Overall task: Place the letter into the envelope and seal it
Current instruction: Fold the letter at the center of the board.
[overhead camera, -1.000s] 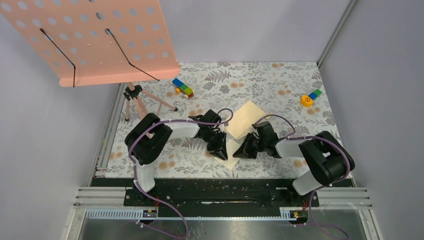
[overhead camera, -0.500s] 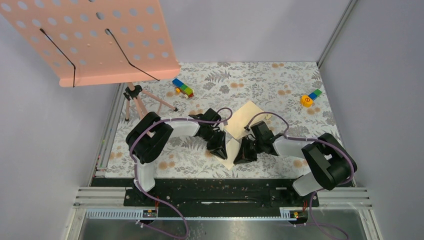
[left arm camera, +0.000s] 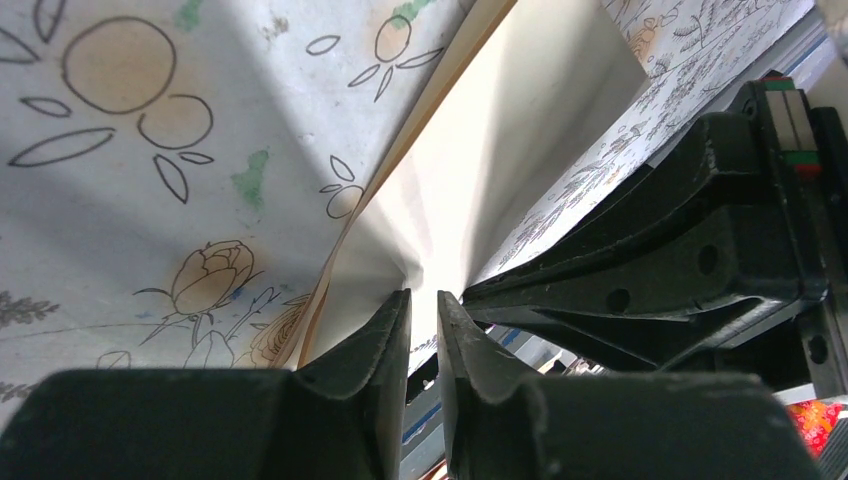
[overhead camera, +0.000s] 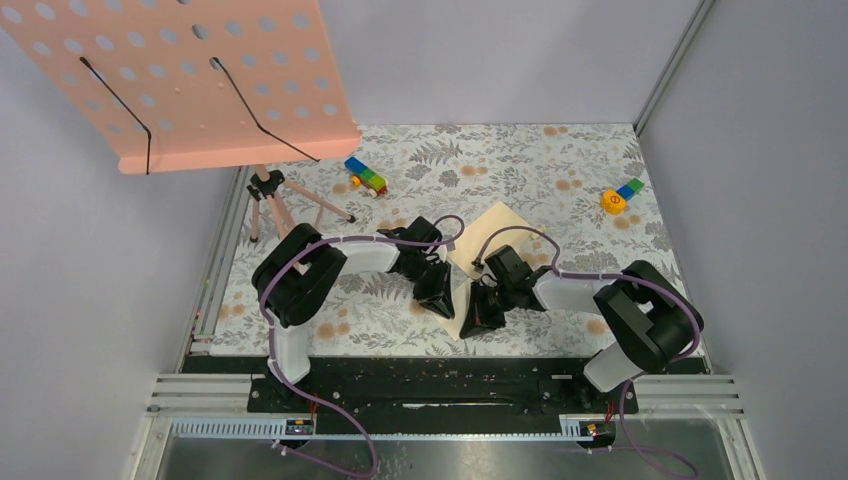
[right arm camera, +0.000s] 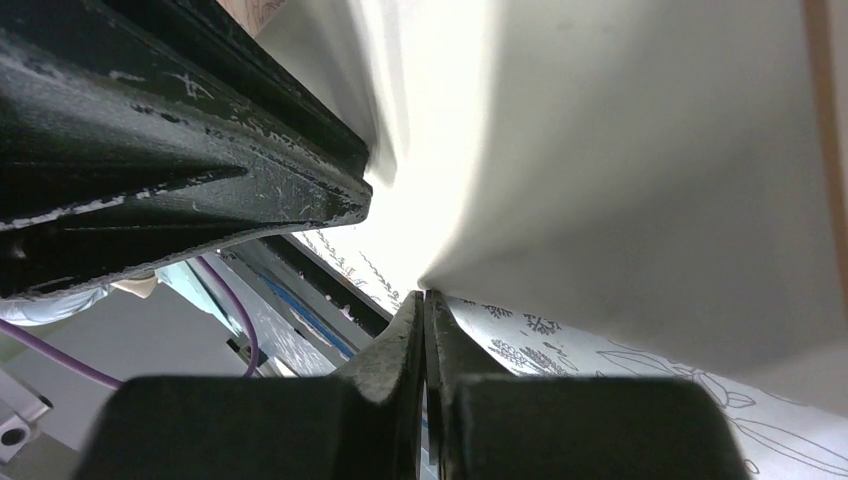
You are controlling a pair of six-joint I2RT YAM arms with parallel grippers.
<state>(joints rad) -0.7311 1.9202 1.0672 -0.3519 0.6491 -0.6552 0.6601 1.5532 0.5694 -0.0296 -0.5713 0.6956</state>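
Note:
The pale cream letter [overhead camera: 461, 322] lies between my two grippers, its far part over or against the tan envelope [overhead camera: 490, 235]. My right gripper [overhead camera: 478, 314] is shut on the letter's edge [right arm camera: 600, 150], which rises from the fingertips [right arm camera: 424, 293] in a curved sheet. My left gripper [overhead camera: 438, 295] faces it from the left. Its jaws [left arm camera: 424, 295] stand a narrow gap apart, with the letter's raised fold [left arm camera: 500, 150] just past their tips. A tan edge [left arm camera: 400, 170] runs along the letter's left side. Each wrist view shows the other gripper's black fingers [left arm camera: 650, 270] [right arm camera: 180, 170] close by.
A pink perforated stand [overhead camera: 200, 80] on a tripod [overhead camera: 272, 200] overhangs the back left. Toy blocks lie at the back [overhead camera: 365, 177] and the back right [overhead camera: 620, 196]. The black front rail [overhead camera: 430, 375] runs on the near side of the grippers. Grey walls enclose the flowered cloth [overhead camera: 560, 160].
My right gripper has moved toward the front, taking the letter's edge with it and buckling the sheet. The left gripper's jaws have narrowed slightly; its arm has barely moved.

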